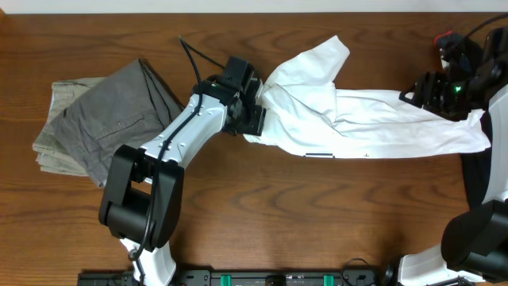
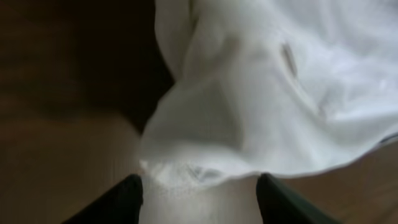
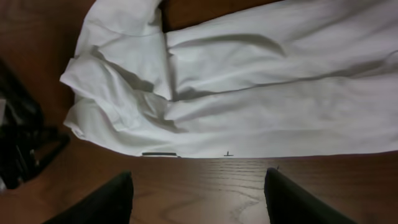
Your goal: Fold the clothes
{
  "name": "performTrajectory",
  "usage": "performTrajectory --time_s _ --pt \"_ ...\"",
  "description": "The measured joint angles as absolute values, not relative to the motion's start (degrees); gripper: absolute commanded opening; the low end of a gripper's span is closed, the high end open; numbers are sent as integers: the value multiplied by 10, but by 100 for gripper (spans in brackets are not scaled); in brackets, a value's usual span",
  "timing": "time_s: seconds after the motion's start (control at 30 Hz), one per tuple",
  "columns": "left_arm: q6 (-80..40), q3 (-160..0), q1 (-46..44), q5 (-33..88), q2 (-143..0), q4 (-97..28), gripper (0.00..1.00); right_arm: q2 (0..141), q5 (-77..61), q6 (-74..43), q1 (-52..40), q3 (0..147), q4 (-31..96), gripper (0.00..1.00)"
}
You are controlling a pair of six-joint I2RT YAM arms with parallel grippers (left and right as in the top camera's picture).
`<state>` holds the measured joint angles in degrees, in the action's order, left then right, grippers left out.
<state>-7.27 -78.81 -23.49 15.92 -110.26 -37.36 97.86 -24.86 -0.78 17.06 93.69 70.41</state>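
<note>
The white T-shirt [image 1: 373,119] lies folded lengthwise across the table from the middle to the right, with a small dark label [image 1: 317,155] at its front edge. My left gripper [image 1: 258,115] is low at the shirt's left end. In the left wrist view its fingers [image 2: 199,196] are open with the shirt's edge [image 2: 249,99] between them. My right gripper [image 1: 421,94] is raised over the shirt's right end. Its fingers [image 3: 199,199] are open and empty, with bare wood between them and the shirt [image 3: 267,93] ahead. The grey-khaki trousers [image 1: 103,119] lie folded at the left. No black garment shows clearly.
The wooden table [image 1: 317,214] stretches along the front. The left arm's cable [image 1: 194,59] runs along the arm, to the right of the trousers. A dark shape [image 1: 474,171] sits at the right edge under the right arm.
</note>
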Motion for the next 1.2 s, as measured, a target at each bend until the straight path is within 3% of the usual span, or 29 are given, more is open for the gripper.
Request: performTrajectory --time_s 0.17,0.23,0.3,0.37,0.6,0.8,1.0,1.2 --pt "-72 -778 -239 161 -1110 -362 64 979 -244 -8 171 936 702 65" --pt "-73 -775 -245 162 -1125 -349 58 979 -244 -8 171 936 703 65" --pt "-77 -773 -250 162 -1145 -336 39 979 -244 -8 171 936 703 64" --pt "-75 -769 -255 161 -1159 -332 6 979 -241 -8 171 936 703 64" --pt "-70 -768 -256 152 -1135 -419 6 979 -224 -8 171 935 705 64" --pt "-77 -772 -256 53 -1012 -524 6 979 -194 -14 171 922 704 63" --pt "-79 -788 -256 -19 -896 -544 6 979 -166 -30 171 844 660 64" --pt "-79 -789 -256 -39 -876 -555 6 979 -153 -53 171 738 590 68"
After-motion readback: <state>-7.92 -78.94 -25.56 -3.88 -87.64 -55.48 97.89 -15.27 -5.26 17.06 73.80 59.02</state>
